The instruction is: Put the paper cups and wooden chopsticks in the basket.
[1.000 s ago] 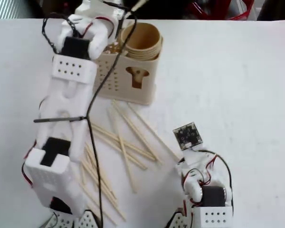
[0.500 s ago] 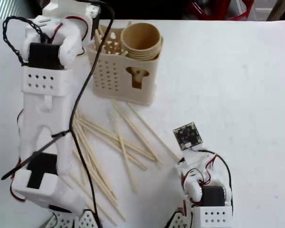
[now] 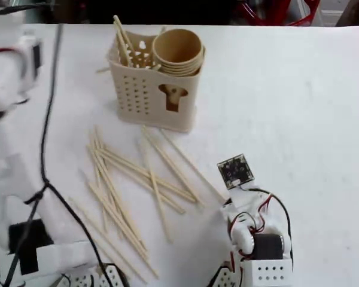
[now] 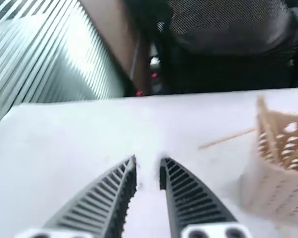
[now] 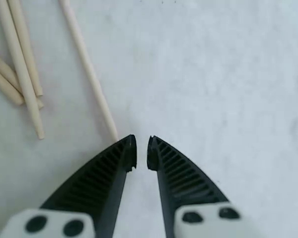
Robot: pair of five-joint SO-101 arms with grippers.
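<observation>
A cream perforated basket stands at the back of the table, with stacked paper cups in its right half and a few wooden chopsticks leaning in its left half. Several loose chopsticks lie scattered in front of it, and one short stick lies beside its left wall. My left gripper hangs narrowly open and empty over bare table, left of the basket. My right gripper rests narrowly open and empty on the table, next to a chopstick end.
The left arm stretches along the table's left edge, its black cable hanging beside the loose sticks. The right arm's base sits at the front. The white table spreads to the right of the basket.
The left arm has swung away from over the basket to the table's left edge, uncovering the sticks in the basket and on the table. The right arm has not moved.
</observation>
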